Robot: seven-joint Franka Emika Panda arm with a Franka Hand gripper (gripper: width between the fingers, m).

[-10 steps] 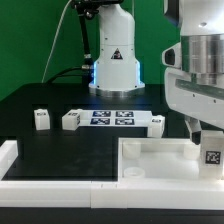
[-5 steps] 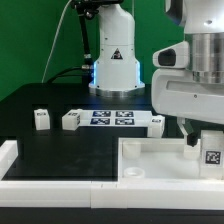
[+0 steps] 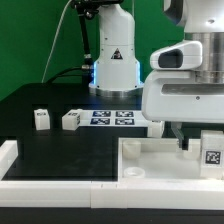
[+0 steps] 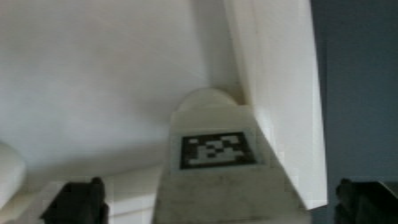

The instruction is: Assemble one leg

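Claw (image 3: 183, 143) hangs spread wide over the tray (image 3: 150, 158), and the leg (image 4: 217, 160) stands right between its fingertips (image 4: 75, 200) (tag facing the wrist camera) — judgement: keep it centred, drop straight, squeeze evenly so it won't tip

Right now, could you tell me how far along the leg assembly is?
One leg looks set in place already. The gripper hangs open over that tagged leg, standing in a corner of the tray-shaped part, fingers either side, not closed. Three more legs wait on the table. Grasping and finishing the fit remain.
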